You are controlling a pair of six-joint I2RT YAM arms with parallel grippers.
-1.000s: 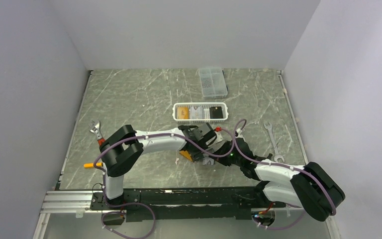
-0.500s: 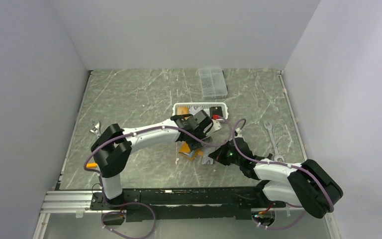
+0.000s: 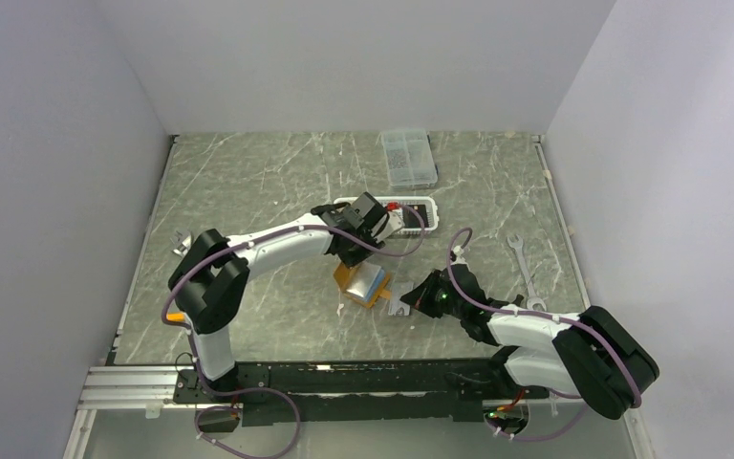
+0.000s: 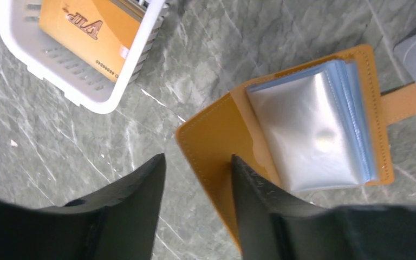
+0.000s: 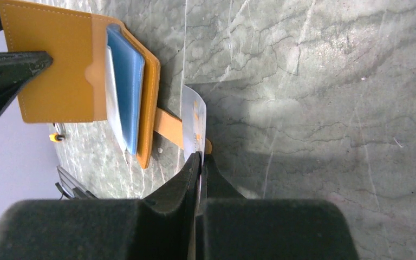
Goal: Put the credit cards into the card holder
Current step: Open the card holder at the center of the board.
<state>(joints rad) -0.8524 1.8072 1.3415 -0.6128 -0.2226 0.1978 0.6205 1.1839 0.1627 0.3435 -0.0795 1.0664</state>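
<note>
The orange card holder [image 3: 363, 283] lies open on the table, clear and blue sleeves up; it also shows in the left wrist view [image 4: 222, 135] and the right wrist view [image 5: 59, 70]. My left gripper [image 3: 358, 228] is open and empty, above the holder's far edge and next to the white basket [image 3: 432, 203]; in its own view [image 4: 196, 162] one fingertip overlaps the holder's cover. An orange-gold credit card [image 4: 92, 27] lies in the basket. My right gripper [image 3: 413, 298] is shut on a pale credit card [image 5: 194, 122], held on edge over the holder's snap tab [image 5: 168, 127].
A clear compartment box [image 3: 408, 158] stands at the back. A wrench [image 3: 523, 270] lies behind the right arm, another wrench [image 3: 180, 243] at the left edge, and a small orange object [image 3: 173, 316] near the left arm's base.
My left gripper has moved away from the card holder toward the basket, leaving the holder uncovered and open. The right gripper with the pale card has barely moved.
</note>
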